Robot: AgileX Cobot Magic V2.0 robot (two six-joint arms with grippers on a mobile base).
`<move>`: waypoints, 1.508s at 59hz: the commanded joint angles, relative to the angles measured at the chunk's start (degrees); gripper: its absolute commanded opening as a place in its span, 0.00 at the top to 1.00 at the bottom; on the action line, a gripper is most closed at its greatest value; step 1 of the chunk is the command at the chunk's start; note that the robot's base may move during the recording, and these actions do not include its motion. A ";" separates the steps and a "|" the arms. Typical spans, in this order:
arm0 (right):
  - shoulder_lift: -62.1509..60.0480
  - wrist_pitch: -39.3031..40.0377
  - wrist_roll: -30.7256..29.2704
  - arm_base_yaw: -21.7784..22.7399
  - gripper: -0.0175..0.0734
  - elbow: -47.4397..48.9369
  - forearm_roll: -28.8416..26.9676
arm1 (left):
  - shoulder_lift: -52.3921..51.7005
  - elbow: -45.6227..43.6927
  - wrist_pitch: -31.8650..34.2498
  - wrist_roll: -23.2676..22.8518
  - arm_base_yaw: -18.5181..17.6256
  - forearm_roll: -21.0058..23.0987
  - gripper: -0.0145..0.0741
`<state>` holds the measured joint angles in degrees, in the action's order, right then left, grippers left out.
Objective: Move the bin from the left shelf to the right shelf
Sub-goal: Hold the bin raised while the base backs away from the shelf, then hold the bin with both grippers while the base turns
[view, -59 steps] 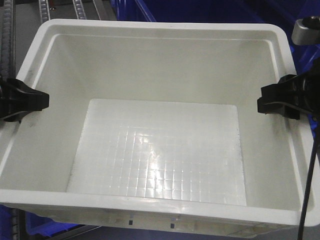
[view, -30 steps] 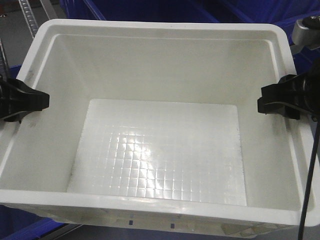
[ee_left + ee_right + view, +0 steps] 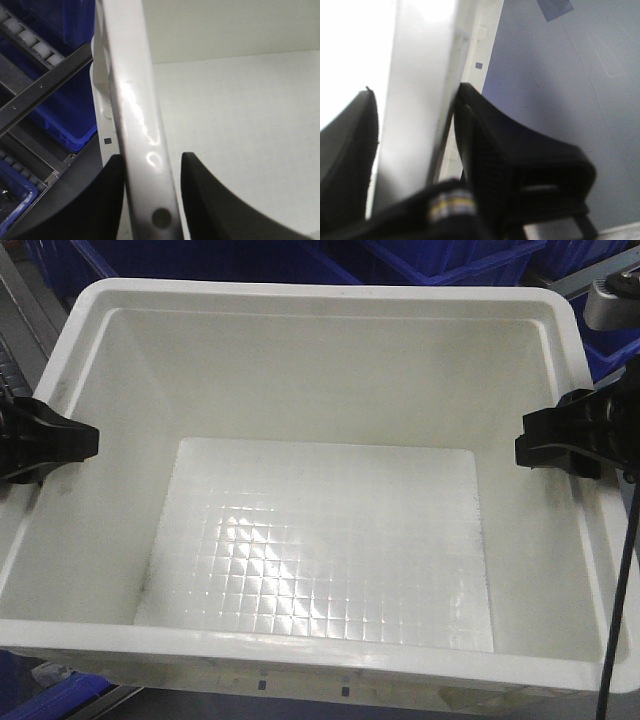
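The large white bin [image 3: 310, 295] fills the front view, empty, with a gridded floor. My left gripper [image 3: 45, 440] is shut on its left rim and my right gripper [image 3: 560, 440] on its right rim, so both hold it up. In the left wrist view the black jaws of the left gripper [image 3: 150, 200] straddle the thick white rim [image 3: 135, 100], one finger outside and one inside. In the right wrist view the right gripper [image 3: 415, 145] clamps the rim [image 3: 420, 75] the same way. The bin's printed side is out of view.
Dark blue plastic bins [image 3: 430, 260] stand behind the white bin's far rim. A shelf roller rail [image 3: 25, 300] runs at the far left. The left wrist view shows a rail [image 3: 40, 92] and blue bins [image 3: 65, 115] below. A grey floor [image 3: 560, 100] lies under the right side.
The bin and both grippers keep their place in the view. The background has slid left: the roller rails left the top edge and blue bins now span it.
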<state>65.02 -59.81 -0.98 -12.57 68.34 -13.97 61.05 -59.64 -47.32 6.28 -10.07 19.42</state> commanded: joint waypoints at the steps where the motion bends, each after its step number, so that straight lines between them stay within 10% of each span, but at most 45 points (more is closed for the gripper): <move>1: -2.03 6.24 -4.49 0.02 0.81 2.66 -1.68 | -1.42 -2.15 4.76 2.15 -0.25 3.42 0.84; 89: -2.03 6.24 -4.49 0.02 0.81 2.66 -1.68 | -1.42 -2.15 4.76 2.15 -0.25 3.42 0.84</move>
<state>65.02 -59.77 -1.13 -12.57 68.34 -13.92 61.05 -59.64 -47.37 6.28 -10.07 19.48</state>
